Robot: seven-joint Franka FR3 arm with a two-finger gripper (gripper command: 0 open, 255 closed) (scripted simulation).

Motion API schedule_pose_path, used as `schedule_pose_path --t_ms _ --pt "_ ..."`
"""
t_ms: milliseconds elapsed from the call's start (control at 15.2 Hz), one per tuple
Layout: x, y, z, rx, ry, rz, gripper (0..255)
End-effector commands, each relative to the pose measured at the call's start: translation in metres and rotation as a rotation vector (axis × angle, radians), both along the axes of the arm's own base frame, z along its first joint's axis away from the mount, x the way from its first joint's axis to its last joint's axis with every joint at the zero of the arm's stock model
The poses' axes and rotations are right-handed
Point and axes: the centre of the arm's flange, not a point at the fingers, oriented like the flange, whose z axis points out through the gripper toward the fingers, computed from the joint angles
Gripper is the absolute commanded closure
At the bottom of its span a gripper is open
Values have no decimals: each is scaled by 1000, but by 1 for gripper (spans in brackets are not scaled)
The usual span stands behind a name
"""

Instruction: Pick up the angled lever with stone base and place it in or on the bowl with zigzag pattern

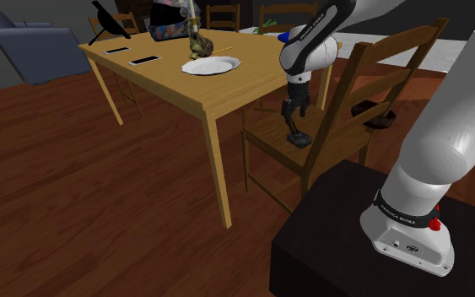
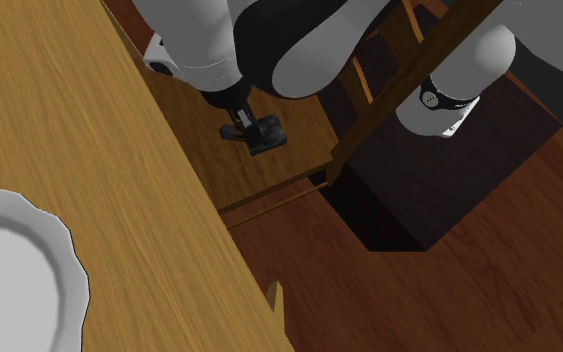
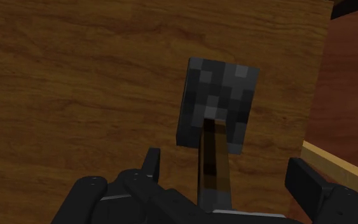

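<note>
Grey stone base, brown handle: the lever (image 3: 217,118) lies on the chair seat (image 1: 265,139). Its handle runs between the gripper (image 3: 225,162) fingers, which stand apart and don't touch it. Centre on the handle, drop slightly, close fully before lifting. The bowl (image 1: 173,21) sits on the surface (image 1: 185,89), 10 o'clock from the gripper in the shoulder view. It's cut by the frame edge and the zigzag is unreadable.
</note>
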Motion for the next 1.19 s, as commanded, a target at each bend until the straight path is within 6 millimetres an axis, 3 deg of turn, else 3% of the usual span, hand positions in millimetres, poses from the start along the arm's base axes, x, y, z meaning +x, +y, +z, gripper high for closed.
schedule_pose_path --t_ms 0,198,726,792,1122 --pt "0 0 -10 -1 -1 0 0" --pt "-1 1 -28 -1 -1 0 0" --pt "-1 1 -28 -1 -1 0 0" --pt "-1 1 -28 -1 -1 0 255" --pt "-1 1 -28 -1 -1 0 255"
